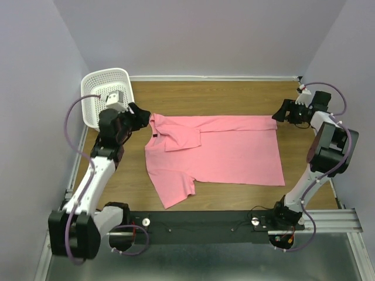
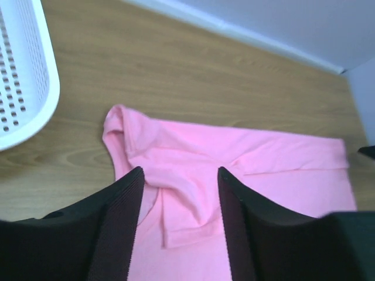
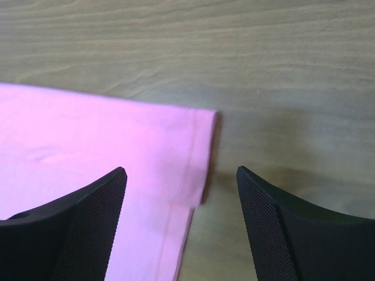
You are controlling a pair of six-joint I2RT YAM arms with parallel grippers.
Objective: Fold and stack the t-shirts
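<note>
Lying on the tabletop (image 1: 234, 96), long axis left to right, the t-shirt (image 1: 222, 152) is flanked at its far corners by the left hand (image 1: 142, 115), parted and empty above the collar, and the right hand (image 1: 276, 115), wide above the hem.

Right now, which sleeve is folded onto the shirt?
The far sleeve, nearest the basket, lies folded across the chest; the near sleeve sticks out flat.
</note>
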